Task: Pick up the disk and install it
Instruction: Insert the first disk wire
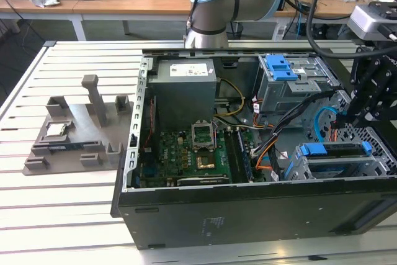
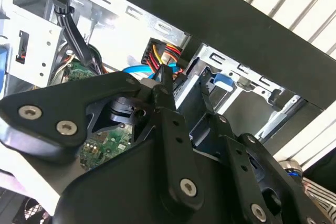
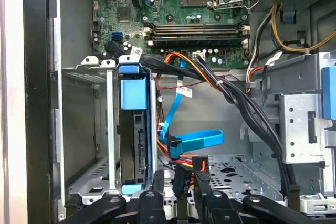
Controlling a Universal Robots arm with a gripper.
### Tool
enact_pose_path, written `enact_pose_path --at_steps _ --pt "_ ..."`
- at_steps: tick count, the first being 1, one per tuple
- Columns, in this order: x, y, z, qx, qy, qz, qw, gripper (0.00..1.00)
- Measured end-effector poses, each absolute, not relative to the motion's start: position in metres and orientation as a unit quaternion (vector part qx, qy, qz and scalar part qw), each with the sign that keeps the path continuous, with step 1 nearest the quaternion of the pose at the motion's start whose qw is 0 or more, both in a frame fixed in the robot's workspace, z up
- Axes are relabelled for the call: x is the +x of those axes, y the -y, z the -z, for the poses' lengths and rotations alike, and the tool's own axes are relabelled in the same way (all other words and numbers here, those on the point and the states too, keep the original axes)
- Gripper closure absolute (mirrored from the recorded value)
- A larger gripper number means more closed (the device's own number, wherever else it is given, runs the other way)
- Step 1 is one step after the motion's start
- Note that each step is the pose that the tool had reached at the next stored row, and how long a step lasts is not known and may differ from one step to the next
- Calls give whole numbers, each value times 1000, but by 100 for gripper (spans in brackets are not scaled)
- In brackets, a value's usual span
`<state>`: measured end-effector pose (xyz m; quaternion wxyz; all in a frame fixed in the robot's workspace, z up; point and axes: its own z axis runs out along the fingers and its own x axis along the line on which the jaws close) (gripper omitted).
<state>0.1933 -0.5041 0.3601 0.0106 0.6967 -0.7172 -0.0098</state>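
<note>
The disk (image 1: 332,151), edged by its blue plastic frame, sits in the metal drive cage (image 1: 372,167) at the exterior view's right end of the open computer case. In the first wrist view the disk (image 3: 134,140) stands on edge in a slot of the cage (image 3: 86,129), its blue tab uppermost. My gripper (image 1: 355,116) hovers just above and behind the cage. It is open in both wrist views (image 2: 184,85) (image 3: 181,190) and holds nothing. Black cable connectors (image 3: 186,177) with red and orange wires lie close to its fingertips.
A motherboard (image 1: 186,153) covers the case floor. A black cable bundle (image 3: 236,103) and a blue flat cable (image 3: 197,139) cross beside the cage. A second bay with a blue bracket (image 1: 279,66) stands further back. A grey fixture (image 1: 74,134) rests on the slatted table.
</note>
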Motion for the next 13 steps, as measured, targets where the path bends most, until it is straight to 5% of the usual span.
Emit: enact_pose_path --at_steps 4,5,13 --pt "193 504 -360 697 717 9 11 65" --pt "193 504 -360 697 717 9 12 83" --pt "192 529 -360 697 717 8 12 83"
